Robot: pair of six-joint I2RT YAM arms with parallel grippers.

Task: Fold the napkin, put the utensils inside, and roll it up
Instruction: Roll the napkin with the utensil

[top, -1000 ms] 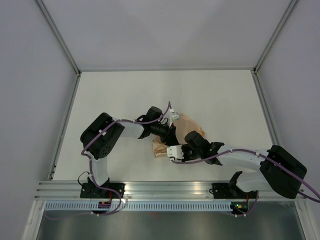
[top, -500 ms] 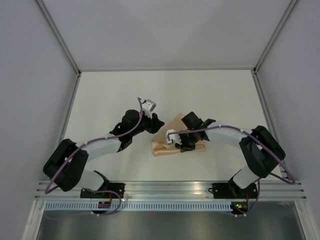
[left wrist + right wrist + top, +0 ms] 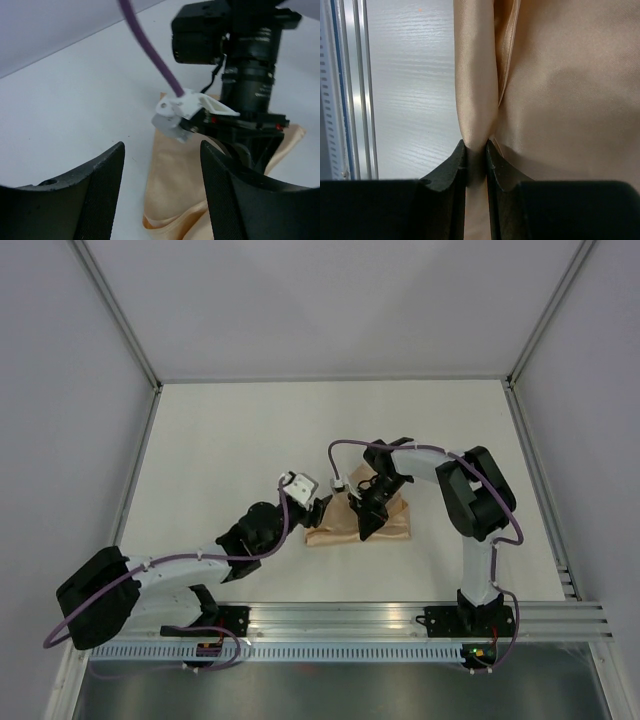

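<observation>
1. Lying on the white table (image 3: pixel 220 440) in front of the two arms, the napkin (image 3: pixel 335 528) is a folded, creased peach-orange heap with one ridge of cloth drawn up.
2. The right gripper (image 3: pixel 476 150) has that ridge pinched. Its two dark fingers are almost together, with only the thin fold of cloth between them.
3. From above, this gripper comes down onto the middle of the napkin, and the right arm arches over it from the right side.
4. The left gripper (image 3: pixel 162 197) has its fingers spread wide, with nothing held between them.
5. It is held high, just beside the napkin's left edge, and faces the cloth and the right gripper. It does not touch the cloth.
6. A purple cable (image 3: pixel 345 446) runs along each arm.
7. A metal rail (image 3: pixel 340 615) crosses the near edge of the table, where both arms are bolted.
</observation>
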